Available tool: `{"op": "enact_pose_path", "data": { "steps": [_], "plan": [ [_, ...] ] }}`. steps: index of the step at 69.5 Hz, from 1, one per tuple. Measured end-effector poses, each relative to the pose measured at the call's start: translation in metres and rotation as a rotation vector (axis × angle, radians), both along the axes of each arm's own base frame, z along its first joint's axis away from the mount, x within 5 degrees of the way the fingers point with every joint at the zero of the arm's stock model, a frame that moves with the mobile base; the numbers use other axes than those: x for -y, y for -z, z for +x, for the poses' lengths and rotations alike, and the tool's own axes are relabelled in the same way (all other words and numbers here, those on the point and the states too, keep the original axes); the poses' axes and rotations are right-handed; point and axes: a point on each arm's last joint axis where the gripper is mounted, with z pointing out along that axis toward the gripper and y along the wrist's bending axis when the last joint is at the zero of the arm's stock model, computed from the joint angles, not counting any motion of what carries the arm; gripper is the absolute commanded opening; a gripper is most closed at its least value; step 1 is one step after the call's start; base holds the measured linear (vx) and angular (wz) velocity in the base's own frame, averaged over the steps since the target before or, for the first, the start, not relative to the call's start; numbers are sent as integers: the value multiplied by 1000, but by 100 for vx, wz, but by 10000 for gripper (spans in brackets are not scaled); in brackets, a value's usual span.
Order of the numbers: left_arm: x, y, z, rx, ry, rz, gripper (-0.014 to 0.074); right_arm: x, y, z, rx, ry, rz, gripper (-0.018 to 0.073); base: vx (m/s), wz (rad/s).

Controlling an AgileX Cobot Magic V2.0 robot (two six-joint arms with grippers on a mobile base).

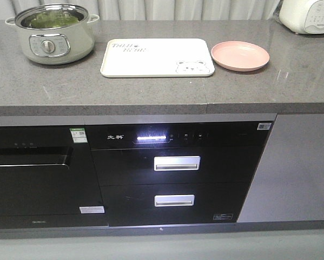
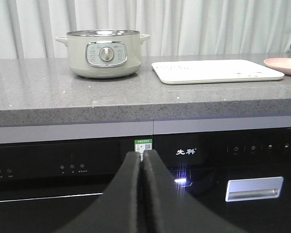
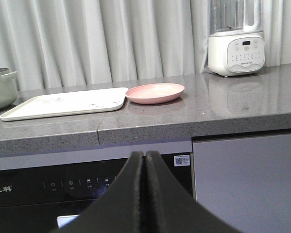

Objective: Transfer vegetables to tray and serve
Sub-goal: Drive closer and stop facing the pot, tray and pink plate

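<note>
Green leafy vegetables (image 1: 53, 20) lie inside a pale green electric pot (image 1: 56, 46) at the back left of the grey counter. The cream-white tray (image 1: 151, 67) with a bear drawing sits bare at the counter's middle; it also shows as the tray (image 2: 213, 74) and the tray (image 3: 62, 104). From the left wrist view the pot (image 2: 105, 56) shows from the side, its contents hidden. My left gripper (image 2: 143, 154) is shut with nothing in it, held above counter level. My right gripper (image 3: 145, 154) is shut and empty too, above counter level. Neither arm shows in the front view.
A round pink plate (image 1: 240, 56) lies right of the tray. A white blender base (image 3: 236, 53) stands at the back right. Under the counter are a black appliance with two silver drawer handles (image 1: 177, 163) and a grey cabinet door (image 1: 297, 168). Curtains hang behind.
</note>
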Motion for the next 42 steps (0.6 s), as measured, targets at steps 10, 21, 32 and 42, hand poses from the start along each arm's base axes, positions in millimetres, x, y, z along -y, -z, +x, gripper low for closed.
{"op": "enact_pose_path", "data": {
  "steps": [10, 21, 32, 42],
  "plan": [
    [0, 0, 0, 0, 0, 0, -6, 0, 0, 0, 0, 0, 0, -3, 8, -1],
    [0, 0, 0, 0, 0, 0, -6, 0, 0, 0, 0, 0, 0, -3, 7, -1],
    [0, 0, 0, 0, 0, 0, -6, 0, 0, 0, 0, 0, 0, -3, 6, -2],
    [0, 0, 0, 0, 0, 0, -6, 0, 0, 0, 0, 0, 0, -3, 6, -2]
  ]
}}
